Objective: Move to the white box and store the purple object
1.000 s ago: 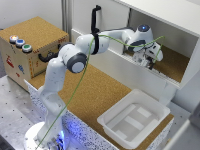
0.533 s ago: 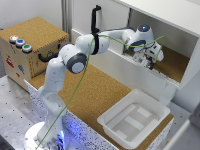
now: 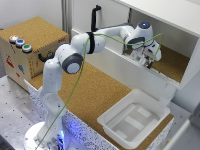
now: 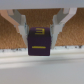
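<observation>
The wrist view alone shows the gripper (image 4: 40, 31) clamped on the purple block (image 4: 40, 41), dark with yellow markings. The exterior view shows the white box (image 3: 134, 120).

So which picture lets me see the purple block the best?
The wrist view. The purple block fills the middle there, between the two fingers, with a yellow mark on its face. In the exterior view the gripper is far off inside the white cabinet, and the block can't be made out.
</observation>
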Robot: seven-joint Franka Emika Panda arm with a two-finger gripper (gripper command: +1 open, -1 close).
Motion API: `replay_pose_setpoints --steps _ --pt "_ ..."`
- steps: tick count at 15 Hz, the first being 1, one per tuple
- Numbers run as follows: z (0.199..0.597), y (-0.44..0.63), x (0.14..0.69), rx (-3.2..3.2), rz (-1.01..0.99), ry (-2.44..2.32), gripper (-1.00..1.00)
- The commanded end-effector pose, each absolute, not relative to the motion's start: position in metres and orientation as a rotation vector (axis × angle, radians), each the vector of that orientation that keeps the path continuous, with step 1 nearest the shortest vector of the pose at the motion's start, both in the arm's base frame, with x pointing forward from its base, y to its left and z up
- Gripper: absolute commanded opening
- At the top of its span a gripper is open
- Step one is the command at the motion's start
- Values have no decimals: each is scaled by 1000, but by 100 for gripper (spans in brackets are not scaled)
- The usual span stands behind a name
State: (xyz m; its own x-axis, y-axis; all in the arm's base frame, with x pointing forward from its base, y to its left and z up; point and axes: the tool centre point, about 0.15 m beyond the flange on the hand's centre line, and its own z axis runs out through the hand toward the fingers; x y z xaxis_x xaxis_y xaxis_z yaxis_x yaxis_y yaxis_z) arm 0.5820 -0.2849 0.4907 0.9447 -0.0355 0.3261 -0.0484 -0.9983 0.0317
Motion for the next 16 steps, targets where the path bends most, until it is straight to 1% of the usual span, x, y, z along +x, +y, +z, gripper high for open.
replay_pose_setpoints --steps 1,8,13,15,16 --pt "463 -302 517 3014 480 -10 -100" --pt "389 -363 439 3013 222 -101 -100" --pt "330 -380 401 3076 178 -29 -100" --pt "296 -393 391 3078 44 -35 -100" --pt "286 -397 385 3069 17 -42 -100"
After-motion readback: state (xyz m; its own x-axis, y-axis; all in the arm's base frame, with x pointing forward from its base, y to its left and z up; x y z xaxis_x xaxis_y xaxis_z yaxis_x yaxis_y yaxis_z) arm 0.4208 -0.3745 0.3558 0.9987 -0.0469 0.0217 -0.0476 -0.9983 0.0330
